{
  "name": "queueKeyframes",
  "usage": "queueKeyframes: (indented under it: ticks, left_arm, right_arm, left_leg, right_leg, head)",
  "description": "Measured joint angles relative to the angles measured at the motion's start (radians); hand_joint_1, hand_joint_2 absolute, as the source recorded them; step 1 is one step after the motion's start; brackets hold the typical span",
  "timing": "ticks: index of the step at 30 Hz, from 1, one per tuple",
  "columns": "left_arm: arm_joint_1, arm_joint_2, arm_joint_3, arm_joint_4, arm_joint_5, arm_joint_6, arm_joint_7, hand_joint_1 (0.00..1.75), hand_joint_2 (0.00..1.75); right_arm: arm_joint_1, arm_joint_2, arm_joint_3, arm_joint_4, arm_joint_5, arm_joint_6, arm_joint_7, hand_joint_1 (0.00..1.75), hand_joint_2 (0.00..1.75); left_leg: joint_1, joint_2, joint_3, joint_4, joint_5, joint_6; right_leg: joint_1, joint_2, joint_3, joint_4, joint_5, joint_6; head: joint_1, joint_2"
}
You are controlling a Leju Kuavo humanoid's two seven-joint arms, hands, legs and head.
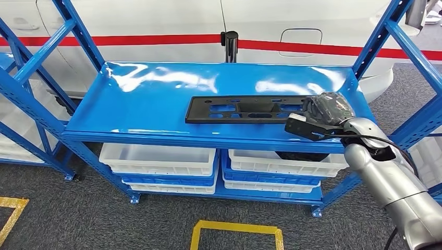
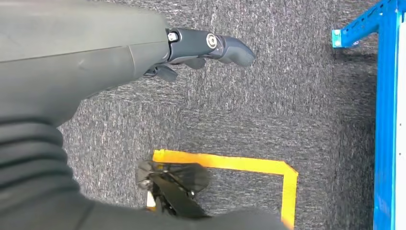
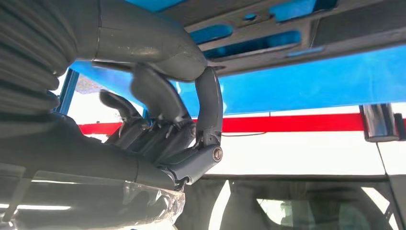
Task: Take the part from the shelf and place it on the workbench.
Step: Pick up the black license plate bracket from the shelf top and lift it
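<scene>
The part (image 1: pixel 245 109) is a long flat black plastic panel with cut-outs, lying flat on the blue shelf's top board (image 1: pixel 151 104). My right hand (image 1: pixel 326 112), wrapped in clear film, is at the part's right end. In the right wrist view my thick thumb (image 3: pixel 158 48) lies against the part (image 3: pixel 297 26) and a dark finger (image 3: pixel 209 103) reaches up to its edge. Whether the part is pinched between them is unclear. My left hand (image 2: pixel 206 45) hangs beside me over the grey carpet, fingers stretched out, holding nothing.
White bins (image 1: pixel 156 159) fill the lower shelf level. Slanted blue uprights (image 1: pixel 383 39) frame both sides of the shelf. A white car stands behind a red barrier belt. Yellow tape squares (image 1: pixel 237 229) mark the carpet in front.
</scene>
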Motion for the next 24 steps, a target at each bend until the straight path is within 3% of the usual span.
queueKeyframes:
  ticks: [2, 3, 5, 7, 8, 11, 13, 15, 17, 18, 19, 21, 23, 24]
  left_arm:
    - [0.001, -0.001, 0.001, 0.000, -0.001, 0.001, -0.001, 0.00, 1.75]
    - [0.001, -0.001, 0.001, 0.000, -0.001, 0.002, -0.001, 0.00, 1.75]
    - [0.001, 0.000, 0.001, 0.000, -0.001, 0.002, -0.002, 0.00, 1.75]
    - [0.000, 0.000, 0.001, -0.001, -0.001, 0.003, -0.004, 0.00, 1.75]
    - [-0.001, 0.001, 0.002, -0.001, -0.002, 0.003, -0.004, 0.00, 1.75]
    - [-0.001, 0.000, 0.006, -0.002, -0.002, 0.006, -0.006, 0.00, 1.75]
    - [-0.002, -0.001, 0.010, -0.002, -0.002, 0.006, -0.004, 0.00, 1.75]
    - [-0.002, -0.002, 0.011, -0.002, -0.001, -0.002, 0.002, 0.00, 1.75]
    - [-0.002, -0.002, 0.013, -0.002, -0.001, -0.011, 0.011, 0.00, 1.75]
    - [-0.002, -0.002, 0.014, -0.002, 0.000, -0.014, 0.015, 0.00, 1.75]
    - [-0.002, -0.003, 0.015, -0.002, -0.001, -0.015, 0.018, 0.00, 1.75]
    - [-0.002, -0.004, 0.016, -0.002, -0.002, -0.017, 0.023, 0.00, 1.75]
    - [-0.003, -0.004, 0.016, -0.002, -0.002, -0.019, 0.029, 0.00, 1.75]
    - [-0.003, -0.004, 0.017, -0.002, -0.002, -0.021, 0.031, 0.00, 1.75]
  right_arm:
    - [0.005, -0.003, -0.006, -0.004, 0.000, 0.000, -0.002, 1.75, 1.75]
    - [0.008, -0.004, -0.008, -0.006, 0.000, 0.000, -0.003, 1.75, 1.75]
    - [0.010, -0.006, -0.015, -0.012, 0.000, 0.000, -0.003, 1.75, 1.75]
    - [0.010, -0.008, -0.020, -0.018, -0.001, 0.000, -0.004, 1.75, 1.75]
    - [0.010, -0.009, -0.022, -0.019, -0.001, 0.000, -0.004, 1.75, 1.75]
    - [0.012, -0.012, -0.027, -0.023, -0.001, 0.000, -0.005, 1.75, 1.75]
    - [0.011, -0.016, -0.031, -0.026, -0.001, -0.001, -0.005, 1.75, 1.75]
    - [0.014, -0.021, -0.032, -0.027, 0.000, 0.000, -0.005, 1.75, 1.75]
    - [0.021, -0.023, -0.032, -0.028, 0.001, 0.001, -0.005, 1.75, 1.75]
    - [0.024, -0.023, -0.032, -0.028, 0.002, 0.001, -0.006, 1.75, 1.75]
    - [0.025, -0.023, -0.032, -0.028, 0.002, 0.001, -0.006, 1.70, 1.75]
    - [0.023, -0.023, -0.034, -0.029, 0.002, 0.001, -0.006, 0.82, 1.75]
    - [0.020, -0.023, -0.037, -0.032, 0.001, 0.001, -0.007, 0.00, 1.75]
    - [0.019, -0.022, -0.038, -0.033, 0.001, 0.002, -0.007, 0.00, 1.75]
  left_leg:
    - [0.003, 0.000, -0.045, 0.089, -0.024, -0.002]
    - [0.003, 0.000, -0.044, 0.084, -0.011, 0.000]
    - [0.001, -0.002, 0.012, -0.034, 0.056, 0.013]
    - [-0.004, -0.005, 0.074, -0.160, 0.101, 0.027]
    - [-0.008, -0.005, 0.087, -0.188, 0.106, 0.032]
    - [-0.013, -0.003, 0.094, -0.206, 0.109, 0.042]
    - [-0.010, -0.002, 0.102, -0.222, 0.118, 0.053]
    - [-0.009, -0.002, 0.104, -0.226, 0.121, 0.058]
    - [-0.010, -0.003, 0.103, -0.225, 0.121, 0.060]
    - [-0.011, -0.003, 0.103, -0.225, 0.121, 0.060]
    - [-0.011, -0.004, 0.104, -0.224, 0.121, 0.059]
    - [-0.014, -0.005, 0.104, -0.220, 0.118, 0.055]
    - [-0.020, -0.006, 0.100, -0.213, 0.114, 0.048]
    - [-0.022, -0.006, 0.098, -0.211, 0.113, 0.043]
  right_leg:
    - [0.003, 0.000, 0.000, 0.000, 0.000, 0.000]
    - [0.004, 0.000, 0.000, 0.000, -0.001, 0.000]
    - [0.006, 0.001, 0.001, 0.000, -0.001, 0.000]
    - [0.010, 0.002, 0.000, 0.000, -0.001, 0.002]
    - [0.011, 0.002, -0.001, -0.001, -0.001, 0.004]
    - [0.013, 0.000, -0.003, -0.003, -0.003, 0.018]
    - [0.017, -0.002, -0.029, 0.048, -0.029, 0.019]
    - [0.017, -0.003, -0.093, 0.175, -0.084, 0.010]
    - [0.016, -0.003, -0.149, 0.280, -0.116, 0.012]
    - [0.016, -0.003, -0.151, 0.282, -0.110, 0.019]
    - [0.016, -0.003, -0.132, 0.243, -0.089, 0.028]
    - [0.014, -0.005, -0.059, 0.099, -0.033, 0.042]
    - [0.015, -0.005, -0.012, 0.005, 0.000, 0.036]
    - [0.016, -0.004, -0.005, -0.008, 0.004, 0.029]
  head:
    - [0.000, 0.000]
    - [0.000, 0.000]
    - [0.000, 0.000]
    - [0.001, 0.000]
    - [0.001, 0.000]
    - [0.001, 0.000]
    - [0.002, 0.000]
    - [0.004, 0.000]
    - [0.004, 0.000]
    - [0.005, 0.000]
    - [0.005, 0.000]
    - [0.006, 0.000]
    - [0.005, 0.000]
    - [0.004, 0.000]
